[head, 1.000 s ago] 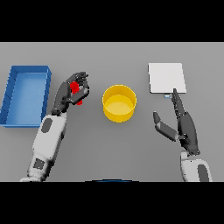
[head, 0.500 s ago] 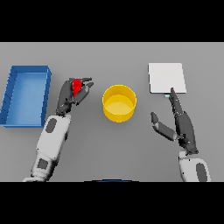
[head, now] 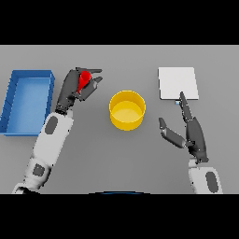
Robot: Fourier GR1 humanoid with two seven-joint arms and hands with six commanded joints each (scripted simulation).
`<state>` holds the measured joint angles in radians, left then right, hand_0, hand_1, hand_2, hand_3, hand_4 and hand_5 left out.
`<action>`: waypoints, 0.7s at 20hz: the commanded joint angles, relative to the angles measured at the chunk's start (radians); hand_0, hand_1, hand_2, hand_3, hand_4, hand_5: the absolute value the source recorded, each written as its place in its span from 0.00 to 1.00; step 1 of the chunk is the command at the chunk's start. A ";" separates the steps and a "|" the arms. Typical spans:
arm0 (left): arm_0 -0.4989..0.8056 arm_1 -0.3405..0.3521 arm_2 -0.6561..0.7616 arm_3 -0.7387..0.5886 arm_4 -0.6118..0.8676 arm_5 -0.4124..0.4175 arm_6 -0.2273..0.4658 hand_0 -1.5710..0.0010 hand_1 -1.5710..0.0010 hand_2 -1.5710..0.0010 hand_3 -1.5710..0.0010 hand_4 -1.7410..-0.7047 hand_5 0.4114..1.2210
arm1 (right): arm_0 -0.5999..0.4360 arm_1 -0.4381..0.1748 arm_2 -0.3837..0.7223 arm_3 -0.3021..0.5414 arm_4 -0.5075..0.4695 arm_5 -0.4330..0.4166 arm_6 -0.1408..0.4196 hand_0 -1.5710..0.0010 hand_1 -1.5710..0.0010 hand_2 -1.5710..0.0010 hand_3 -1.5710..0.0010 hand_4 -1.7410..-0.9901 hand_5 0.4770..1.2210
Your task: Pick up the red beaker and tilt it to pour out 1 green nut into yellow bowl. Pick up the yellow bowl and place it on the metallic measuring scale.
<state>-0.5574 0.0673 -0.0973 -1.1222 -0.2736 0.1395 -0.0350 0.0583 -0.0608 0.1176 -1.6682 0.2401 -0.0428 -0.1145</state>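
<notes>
Two hands show. Left hand (head: 73, 87) is clamped round the red beaker (head: 84, 80), left of the yellow bowl (head: 127, 110). Right hand (head: 191, 134) rests with fingers spread, below the metallic scale (head: 177, 83).

Probably lab bench: red beaker (head: 84, 78), metallic scale (head: 177, 83), grey table (head: 121, 158).

On the grey surface (head: 121, 158), the left robot hand (head: 74, 86) has its fingers curled round the red beaker (head: 84, 80), to the left of the yellow bowl (head: 127, 109) and apart from it. A blue tray (head: 9, 105) lies at the far left. The right robot hand (head: 192, 133) has straight fingers, one fingertip reaching the near edge of the pale square scale (head: 177, 83).
</notes>
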 commanded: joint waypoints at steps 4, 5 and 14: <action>-0.018 0.073 -0.112 -0.033 -0.094 -0.066 0.075 0.01 0.01 0.01 0.01 0.01 0.87 | 0.021 -0.006 0.006 -0.033 0.008 0.001 0.007 1.00 1.00 1.00 1.00 0.66 0.29; -0.020 0.085 -0.120 -0.034 -0.097 -0.075 0.078 0.01 0.01 0.01 0.01 0.01 0.87 | 0.039 -0.008 0.012 -0.047 0.010 0.005 0.002 1.00 1.00 1.00 1.00 0.66 0.30; -0.200 0.205 -0.378 0.078 -0.385 -0.132 0.104 0.00 0.00 0.00 0.00 0.00 0.91 | 0.032 -0.009 0.005 -0.050 -0.005 0.014 0.030 1.00 1.00 1.00 1.00 0.63 0.33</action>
<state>-0.7574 0.2717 -0.4751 -1.0446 -0.6565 0.0076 0.0705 0.0903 -0.0695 0.1229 -1.7180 0.2355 -0.0293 -0.0849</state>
